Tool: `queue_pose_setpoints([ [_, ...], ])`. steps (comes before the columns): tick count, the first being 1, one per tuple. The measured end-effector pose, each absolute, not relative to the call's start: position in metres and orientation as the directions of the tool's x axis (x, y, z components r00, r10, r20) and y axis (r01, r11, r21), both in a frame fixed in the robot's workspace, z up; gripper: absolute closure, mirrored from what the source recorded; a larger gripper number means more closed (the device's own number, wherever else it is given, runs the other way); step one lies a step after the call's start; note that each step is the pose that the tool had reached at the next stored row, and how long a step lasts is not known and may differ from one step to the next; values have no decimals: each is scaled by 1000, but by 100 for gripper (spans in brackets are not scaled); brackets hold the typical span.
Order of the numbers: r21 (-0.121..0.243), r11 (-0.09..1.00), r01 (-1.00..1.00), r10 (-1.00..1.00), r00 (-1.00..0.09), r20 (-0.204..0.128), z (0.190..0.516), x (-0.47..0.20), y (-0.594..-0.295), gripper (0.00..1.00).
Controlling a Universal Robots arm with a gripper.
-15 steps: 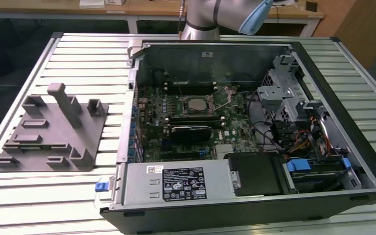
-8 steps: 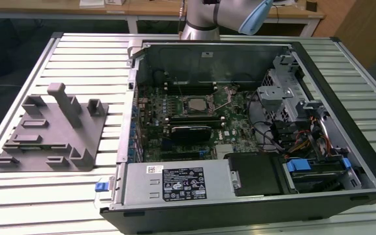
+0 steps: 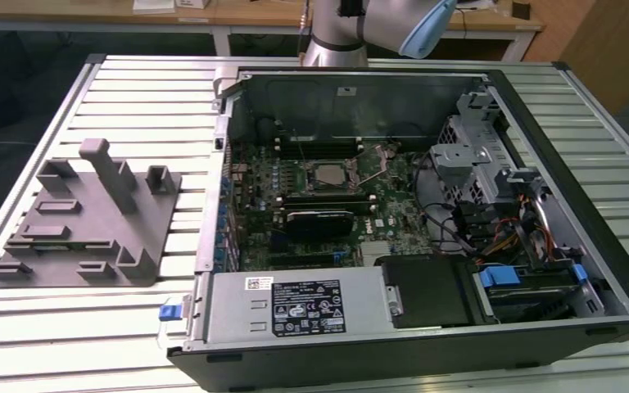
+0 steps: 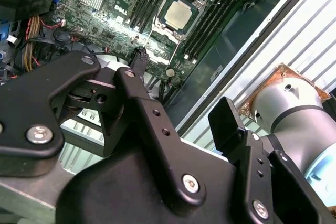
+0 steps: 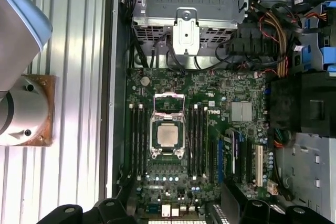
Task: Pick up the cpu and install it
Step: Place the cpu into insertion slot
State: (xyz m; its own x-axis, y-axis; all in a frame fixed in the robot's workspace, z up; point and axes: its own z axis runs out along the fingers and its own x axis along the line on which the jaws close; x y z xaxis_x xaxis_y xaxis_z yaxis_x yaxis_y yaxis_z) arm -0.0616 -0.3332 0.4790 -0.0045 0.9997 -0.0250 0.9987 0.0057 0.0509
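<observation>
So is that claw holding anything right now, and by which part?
Nothing. The gripper is open, with nothing between its fingers. The cpu lies in the socket on the board, apart from the gripper.

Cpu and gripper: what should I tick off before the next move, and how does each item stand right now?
1. cpu located, lying in the socket on the motherboard: ok.
2. Socket cover flipped open, off the cpu: ok.
3. gripper open and empty: ok.
4. gripper apart from the cpu, not touching the motherboard: ok.
5. cpu seated flat in the socket: cannot tell.
</observation>
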Motion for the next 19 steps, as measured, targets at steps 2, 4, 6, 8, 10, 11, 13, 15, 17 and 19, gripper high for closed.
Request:
queue_pose_setpoints([
  [2,51,6,999,1000,-4,-25,476,-62,-333,26],
  [4,51,6,999,1000,-4,-25,473,-62,-333,26],
  [6,51,6,999,1000,-5,-25,470,-62,-333,26],
  [8,51,6,999,1000,-4,-25,467,-62,-333,26],
  [10,51,6,999,1000,-4,-25,464,-62,-333,26],
  [11,51,6,999,1000,-4,-25,463,-62,-333,26],
  [13,51,6,999,1000,-4,-25,460,-62,-333,26],
  [15,51,6,999,1000,-4,-25,456,-62,-333,26],
  [17,51,6,999,1000,-4,-25,453,-62,-333,26],
  [19,51,6,999,1000,-4,-25,449,-62,-333,26],
])
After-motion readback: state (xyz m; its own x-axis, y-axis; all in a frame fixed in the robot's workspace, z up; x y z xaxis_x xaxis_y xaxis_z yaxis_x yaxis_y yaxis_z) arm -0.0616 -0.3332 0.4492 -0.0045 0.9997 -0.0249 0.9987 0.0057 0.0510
